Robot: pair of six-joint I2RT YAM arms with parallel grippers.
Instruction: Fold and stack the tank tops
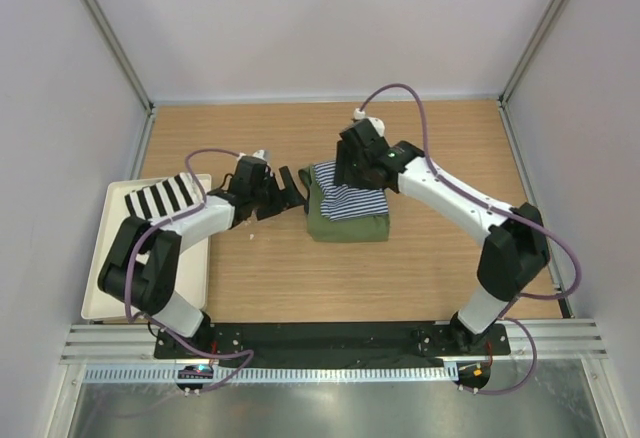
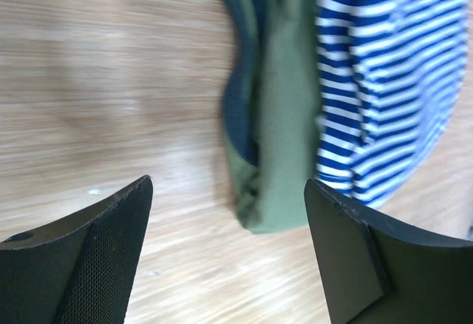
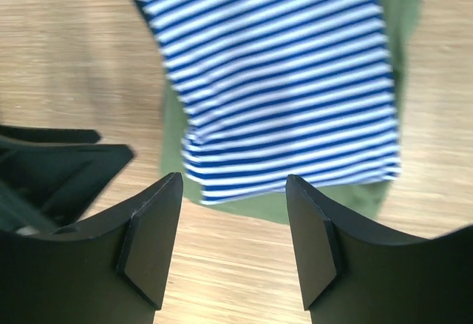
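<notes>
Black-striped item [image 1: 165, 198] in white tray [image 1: 200, 248]; navy-striped top [image 1: 355, 201] on olive top [image 1: 345, 226]; left gripper [image 2: 228, 187], right gripper [image 3: 233, 180] wide, empty.

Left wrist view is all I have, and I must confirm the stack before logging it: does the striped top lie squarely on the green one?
Observer: Not squarely. In the right wrist view the striped tank top lies folded flat on the olive tank top, with green showing along its edges.
Operator: Is the right arm holding anything?
Observer: No. The right gripper hovers above the stack, jaws open and empty.
Operator: Anything else nearby?
Observer: In the top view, a white tray sits at the table's left edge with a black-and-white striped item in it.
</notes>
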